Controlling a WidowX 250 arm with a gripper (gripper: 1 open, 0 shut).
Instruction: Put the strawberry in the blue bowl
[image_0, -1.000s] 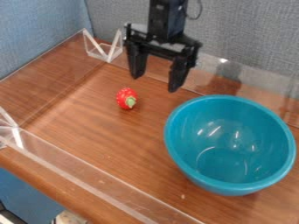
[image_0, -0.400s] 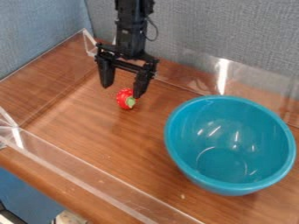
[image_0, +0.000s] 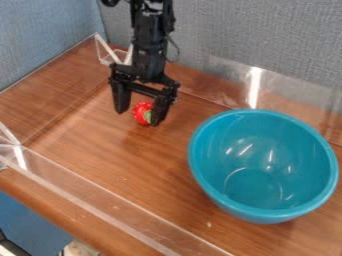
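Note:
The small red strawberry (image_0: 142, 112) lies on the wooden table, partly hidden between my black fingers. My gripper (image_0: 142, 108) points straight down over it and stands open, one finger (image_0: 120, 101) to the left of the berry and the other to its right. I cannot tell whether the fingertips touch the table. The large teal-blue bowl (image_0: 263, 163) sits upright and empty at the right, well apart from the gripper.
Clear acrylic walls (image_0: 80, 195) run along the front and back edges of the brown table (image_0: 80, 130). A blue-grey fabric panel stands behind. A clear triangular bracket (image_0: 11, 150) sits at the left corner.
The gripper has travelled left and down from above the table's middle until its open fingers straddle the strawberry. The strawberry and the bowl have not moved.

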